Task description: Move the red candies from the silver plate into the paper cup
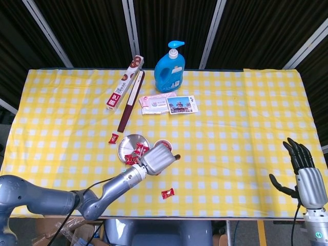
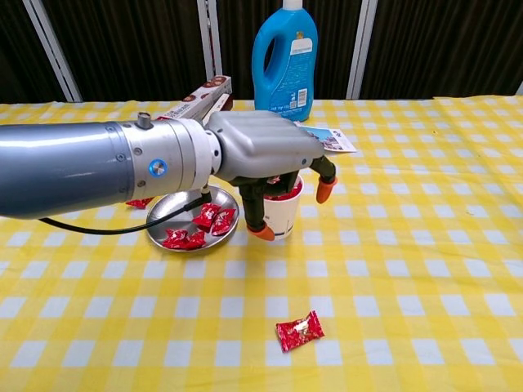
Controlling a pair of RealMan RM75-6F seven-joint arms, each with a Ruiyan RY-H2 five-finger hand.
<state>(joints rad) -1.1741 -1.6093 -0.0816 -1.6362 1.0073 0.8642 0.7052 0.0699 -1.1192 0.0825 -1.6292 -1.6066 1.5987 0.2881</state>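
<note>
Head view:
Table: a yellow checked cloth [image 1: 230, 128] covers it from edge to edge.
Left hand [image 1: 158, 159]: it is over the near middle of the table, just in front of the paper cup [image 1: 163, 143]. Only its grey back shows from up here, so you cannot tell if anything is in it.
Silver plate [image 1: 129, 142]: it sits beside the cup on the left, with red candies [image 1: 137, 150] on its near side.
Loose candies: one candy [image 1: 113, 138] lies on the cloth left of the plate. Another candy [image 1: 167, 193] lies close to the near edge.
Right hand [image 1: 303, 174]: it is over the near right corner of the table, fingers apart, holding nothing.
Far edge: a blue bottle [image 1: 169, 66] stands there. A long box [image 1: 124, 88], a pink pack [image 1: 157, 103] and a picture card [image 1: 182, 105] lie near it.

Chest view:
Left hand [image 2: 270, 159]: here you see under it. Its orange-tipped fingers [image 2: 325, 189] hang down apart around the paper cup [image 2: 280, 214], and they hold nothing.
Paper cup: red candies [image 2: 282, 193] show at its rim, partly hidden by the hand.
Silver plate [image 2: 167, 219]: red candies [image 2: 198, 227] lie on its near right part.
Near edge: one candy [image 2: 299, 330] lies alone on the cloth.
Right hand: this view does not show it.
</note>
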